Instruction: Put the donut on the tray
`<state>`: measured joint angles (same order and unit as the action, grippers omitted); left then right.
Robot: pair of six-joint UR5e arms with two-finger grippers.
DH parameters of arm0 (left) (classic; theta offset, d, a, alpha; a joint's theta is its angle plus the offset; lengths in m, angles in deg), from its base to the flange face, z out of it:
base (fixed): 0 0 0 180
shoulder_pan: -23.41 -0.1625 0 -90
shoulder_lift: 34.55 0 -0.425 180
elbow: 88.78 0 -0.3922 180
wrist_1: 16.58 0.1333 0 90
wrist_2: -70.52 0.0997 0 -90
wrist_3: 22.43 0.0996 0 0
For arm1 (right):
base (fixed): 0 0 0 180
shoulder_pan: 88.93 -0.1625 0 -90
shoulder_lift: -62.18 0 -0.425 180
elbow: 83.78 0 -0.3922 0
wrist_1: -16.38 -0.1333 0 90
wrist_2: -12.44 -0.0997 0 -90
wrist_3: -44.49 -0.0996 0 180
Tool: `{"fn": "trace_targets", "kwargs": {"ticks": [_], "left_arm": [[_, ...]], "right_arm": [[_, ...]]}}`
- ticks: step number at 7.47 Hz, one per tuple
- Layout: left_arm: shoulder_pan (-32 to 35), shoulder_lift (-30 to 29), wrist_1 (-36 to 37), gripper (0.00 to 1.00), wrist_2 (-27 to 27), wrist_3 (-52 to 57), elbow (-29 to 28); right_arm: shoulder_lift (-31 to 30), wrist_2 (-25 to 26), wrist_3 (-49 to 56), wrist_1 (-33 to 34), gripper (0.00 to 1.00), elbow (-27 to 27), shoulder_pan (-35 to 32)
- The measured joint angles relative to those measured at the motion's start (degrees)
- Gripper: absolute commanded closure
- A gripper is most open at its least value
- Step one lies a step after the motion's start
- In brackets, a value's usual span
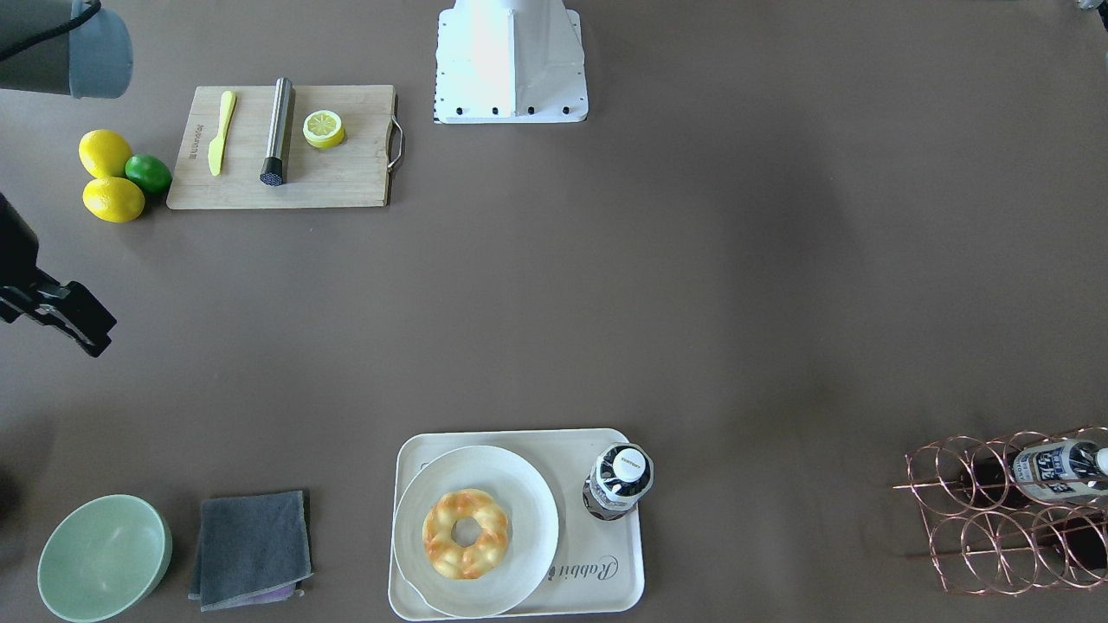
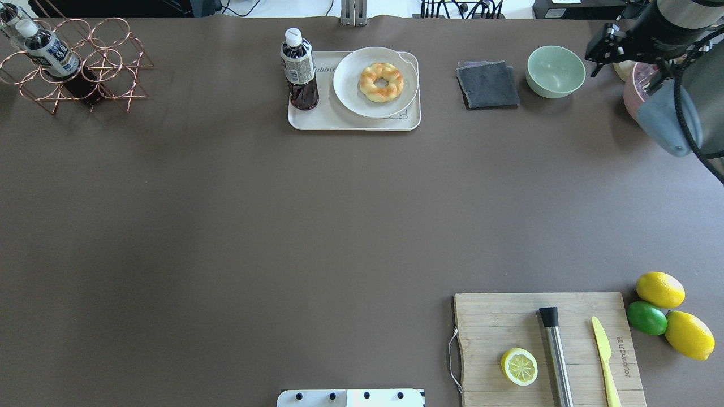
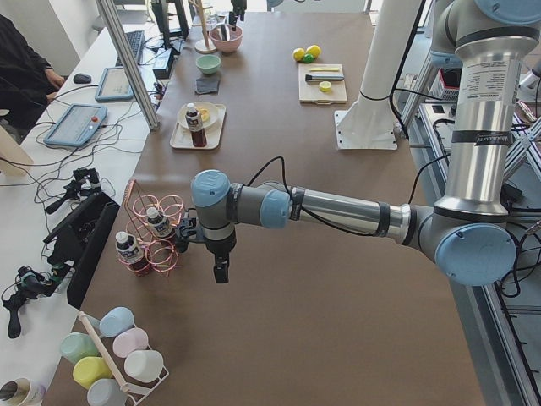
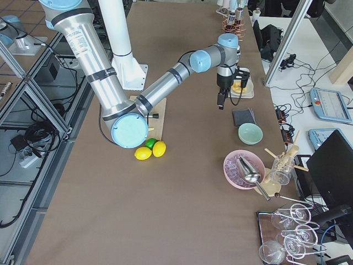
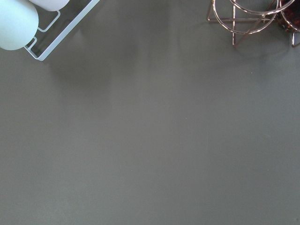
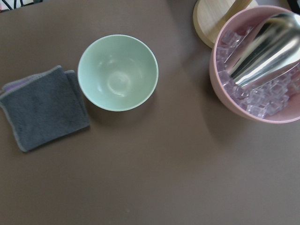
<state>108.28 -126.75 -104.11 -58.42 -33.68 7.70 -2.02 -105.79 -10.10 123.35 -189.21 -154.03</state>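
Note:
The donut (image 1: 465,534) lies on a round off-white plate (image 1: 519,493) that sits on the cream tray (image 1: 606,571). It also shows in the overhead view (image 2: 382,82), where the tray (image 2: 317,120) stands at the table's far edge. My right gripper (image 1: 86,333) hovers far from the tray, above the green bowl and pink bowl (image 2: 594,56); I cannot tell whether it is open or shut. My left gripper (image 3: 221,272) hangs over bare table beside the wire rack, seen only in the exterior left view, so I cannot tell its state. Neither wrist view shows fingers.
A dark drink bottle (image 1: 619,480) stands on the tray beside the plate. A grey cloth (image 2: 486,85) and green bowl (image 2: 555,70) lie right of the tray. A pink ice bowl (image 6: 262,65), a copper rack (image 2: 73,62) and a cutting board (image 2: 543,345) with lemons sit farther off.

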Motion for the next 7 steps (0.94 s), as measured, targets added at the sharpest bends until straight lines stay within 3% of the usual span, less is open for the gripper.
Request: {"fn": "trace_targets", "kwargs": {"ticks": [2,4,6,7], "left_arm": [[0.0,0.0,0.0,0.02,0.0,0.0,0.0],[0.0,0.0,0.0,0.02,-0.1,0.0,0.0],[0.0,-0.1,-0.1,0.02,-0.3,0.1,-0.2],[0.0,-0.1,-0.1,0.02,-0.3,0.2,-0.3]], "right_arm": [[-3.9,0.0,23.2,6.4,0.00,0.7,-5.9],[-10.0,-0.7,40.6,7.5,0.00,1.7,-12.2],[-16.2,-4.9,49.1,3.9,0.00,3.3,-16.6],[-19.6,-9.2,51.2,-2.2,0.00,6.3,-18.5]]}}
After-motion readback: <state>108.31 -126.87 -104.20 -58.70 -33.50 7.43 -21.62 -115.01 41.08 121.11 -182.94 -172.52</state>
